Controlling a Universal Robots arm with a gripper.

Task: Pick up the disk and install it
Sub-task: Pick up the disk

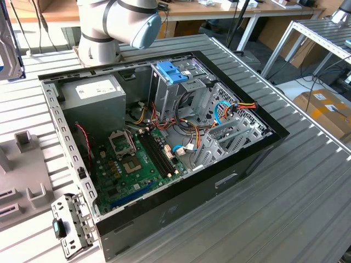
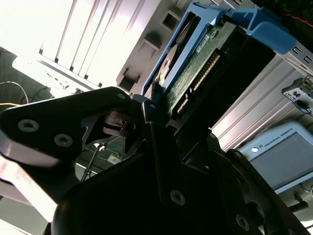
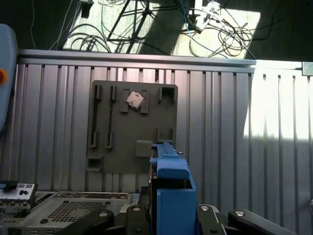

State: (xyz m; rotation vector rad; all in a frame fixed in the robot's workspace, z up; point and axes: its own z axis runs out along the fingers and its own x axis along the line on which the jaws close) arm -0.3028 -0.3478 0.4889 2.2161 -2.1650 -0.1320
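Gripper (image 3: 168,218), clamping disk (image 3: 170,178) by one end, well above table (image 3: 274,147). Could twist in so short a hold, then jam rails entering case (image 1: 208,186).

The flat, rectangular disk (image 2: 198,73) has bright blue plastic rails along its edges. In the second wrist view its green circuit-board face and a row of gold connector pins are visible. In the first wrist view it (image 3: 172,196) shows edge-on, one end clamped in the black gripper (image 3: 168,218).
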